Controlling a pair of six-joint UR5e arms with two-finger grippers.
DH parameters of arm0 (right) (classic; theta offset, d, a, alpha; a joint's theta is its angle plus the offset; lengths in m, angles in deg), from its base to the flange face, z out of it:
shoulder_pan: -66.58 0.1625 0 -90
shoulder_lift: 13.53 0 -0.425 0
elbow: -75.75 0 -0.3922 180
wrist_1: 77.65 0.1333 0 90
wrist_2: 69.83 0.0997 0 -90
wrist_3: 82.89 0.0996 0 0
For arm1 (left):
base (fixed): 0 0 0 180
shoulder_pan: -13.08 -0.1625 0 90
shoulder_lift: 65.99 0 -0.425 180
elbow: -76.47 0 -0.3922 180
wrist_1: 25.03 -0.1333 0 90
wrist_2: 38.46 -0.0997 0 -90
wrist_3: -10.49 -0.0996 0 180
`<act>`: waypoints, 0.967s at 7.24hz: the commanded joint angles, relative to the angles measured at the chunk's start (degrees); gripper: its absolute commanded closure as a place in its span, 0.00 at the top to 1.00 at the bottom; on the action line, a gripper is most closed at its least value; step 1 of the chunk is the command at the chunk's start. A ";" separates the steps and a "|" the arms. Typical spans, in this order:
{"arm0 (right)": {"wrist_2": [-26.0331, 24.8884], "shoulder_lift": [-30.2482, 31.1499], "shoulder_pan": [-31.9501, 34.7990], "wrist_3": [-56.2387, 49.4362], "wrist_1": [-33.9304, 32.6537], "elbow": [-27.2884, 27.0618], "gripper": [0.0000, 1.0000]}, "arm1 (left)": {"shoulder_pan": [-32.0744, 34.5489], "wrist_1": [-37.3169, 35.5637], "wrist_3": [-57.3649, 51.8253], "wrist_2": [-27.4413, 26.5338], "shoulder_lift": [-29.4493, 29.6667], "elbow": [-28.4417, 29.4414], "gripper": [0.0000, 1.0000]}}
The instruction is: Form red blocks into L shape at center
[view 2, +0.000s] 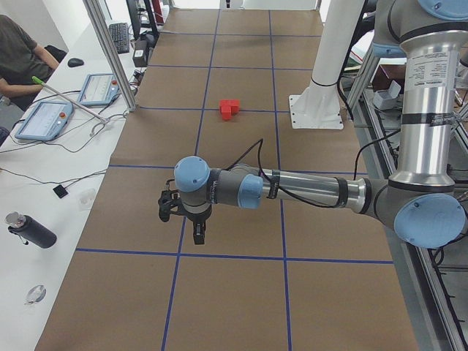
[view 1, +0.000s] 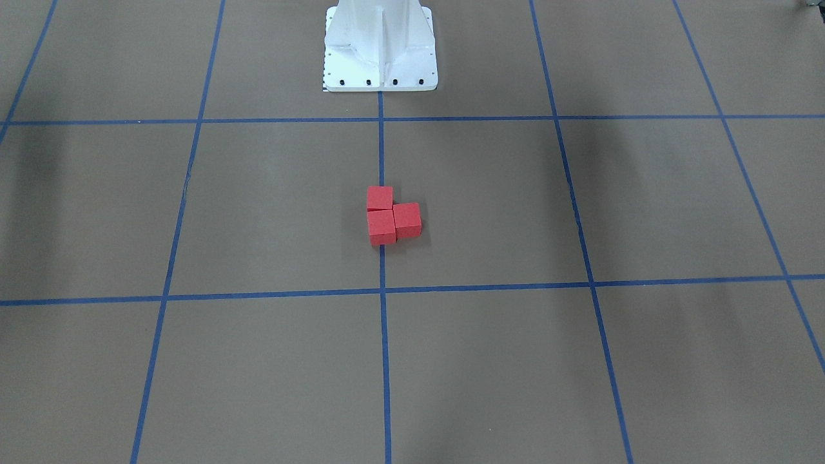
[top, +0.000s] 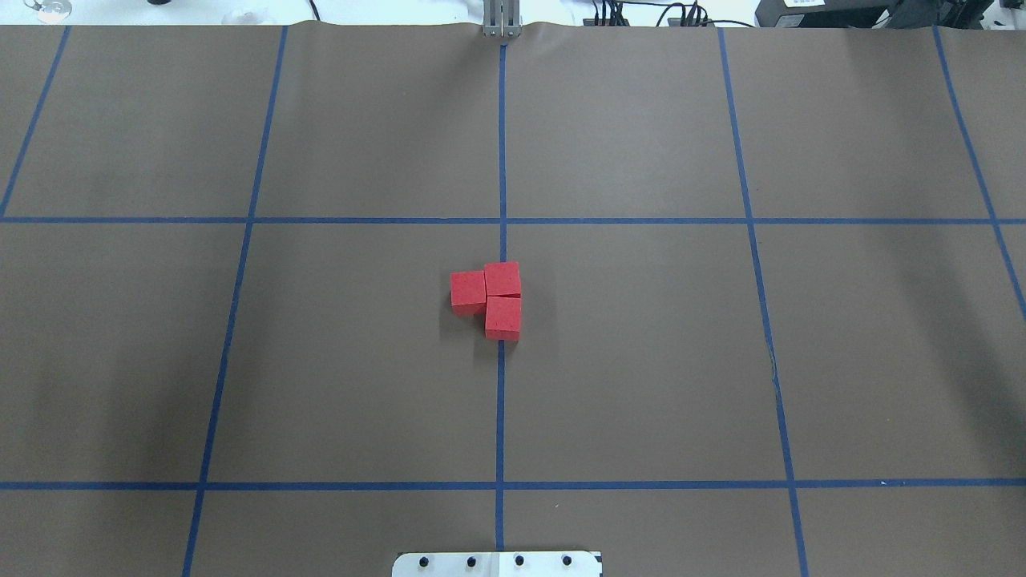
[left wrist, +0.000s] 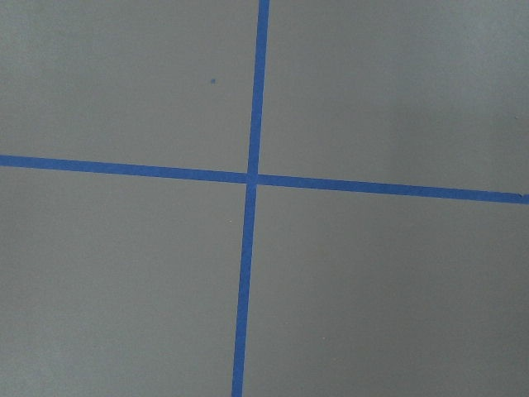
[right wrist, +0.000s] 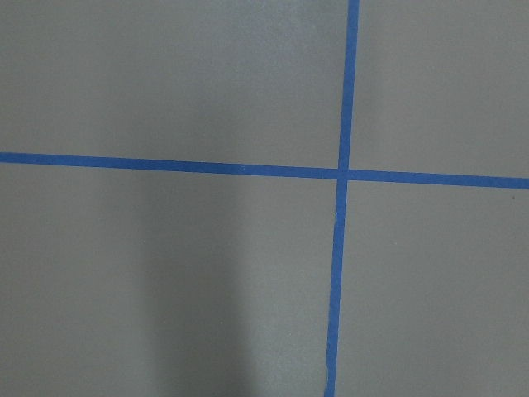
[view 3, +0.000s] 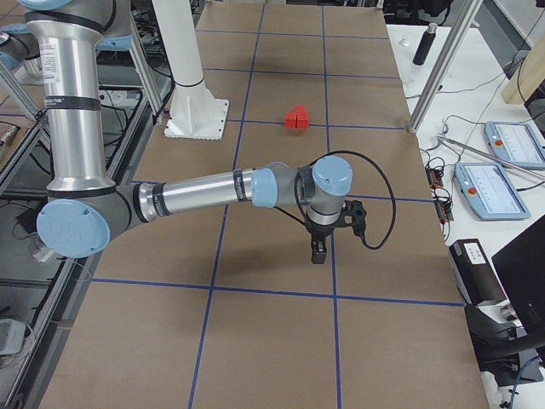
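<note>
Overhead exterior: the red blocks (top: 502,282) look light, stiff and matte, so pinch opposite flat faces; you cannot tell the jaw state of the left gripper (view 2: 198,235) or right gripper (view 3: 318,249).

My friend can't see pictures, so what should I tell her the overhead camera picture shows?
Three red blocks sit touching in an L shape at the middle of a brown table, two on the center blue tape line and one sticking out to the left. A white base plate peeks in at the bottom edge, and no robot arm shows.
</note>
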 commanded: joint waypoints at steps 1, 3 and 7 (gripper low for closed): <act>0.39 0.56 -0.07 0.27 0.49 0.82 1.00 | 0.01 0.03 0.12 0.20 -0.25 -0.58 1.00; 0.48 0.47 -0.07 0.53 0.58 0.21 1.00 | 0.01 0.03 0.12 0.11 -0.25 -1.63 1.00; 0.66 0.38 -0.77 0.89 0.58 -0.58 1.00 | -0.08 0.03 0.12 0.20 -2.18 -4.88 1.00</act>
